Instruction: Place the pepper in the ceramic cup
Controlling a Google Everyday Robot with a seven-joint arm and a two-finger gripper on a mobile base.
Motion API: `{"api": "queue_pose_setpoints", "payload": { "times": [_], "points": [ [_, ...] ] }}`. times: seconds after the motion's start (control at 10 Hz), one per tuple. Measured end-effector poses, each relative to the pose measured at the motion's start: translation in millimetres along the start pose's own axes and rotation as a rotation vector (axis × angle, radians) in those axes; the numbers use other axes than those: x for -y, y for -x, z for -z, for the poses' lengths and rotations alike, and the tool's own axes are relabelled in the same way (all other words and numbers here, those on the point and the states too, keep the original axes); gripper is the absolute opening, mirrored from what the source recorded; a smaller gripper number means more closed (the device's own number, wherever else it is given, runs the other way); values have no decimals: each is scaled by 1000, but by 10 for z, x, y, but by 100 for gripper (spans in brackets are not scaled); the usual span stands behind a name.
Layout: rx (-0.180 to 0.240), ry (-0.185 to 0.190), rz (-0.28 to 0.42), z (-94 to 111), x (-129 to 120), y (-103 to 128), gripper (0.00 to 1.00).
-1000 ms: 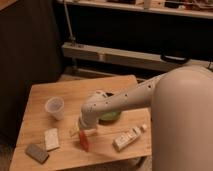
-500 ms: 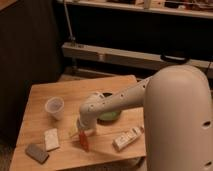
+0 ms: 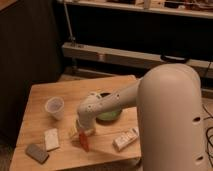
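Observation:
The red pepper point(image 3: 84, 143) shows near the front edge of the wooden table point(image 3: 45, 92), just below my gripper point(image 3: 82, 133). The gripper points down right over the pepper's upper end. The pepper lies on the table and does not hang from the gripper. The whitish ceramic cup point(image 3: 54, 107) stands upright on the left part of the table, a short way left of and behind the gripper. My arm reaches in from the right.
A green bowl point(image 3: 108, 116) sits behind the arm, partly hidden by it. A white packet point(image 3: 51, 138) and a dark grey flat object point(image 3: 37, 152) lie at the front left. A white box point(image 3: 125, 138) lies at the front right. A small yellowish thing point(image 3: 72, 132) is beside the gripper.
The arm's big upper body has swung left and fills less of the right side. The gripper and pepper have stayed almost in place.

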Motion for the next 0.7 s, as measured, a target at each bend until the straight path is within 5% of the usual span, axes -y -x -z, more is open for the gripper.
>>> {"api": "queue_pose_setpoints", "payload": {
  "times": [0.7],
  "points": [
    [-4, -37, 1, -52, -4, -11, 80]
  ]
}}
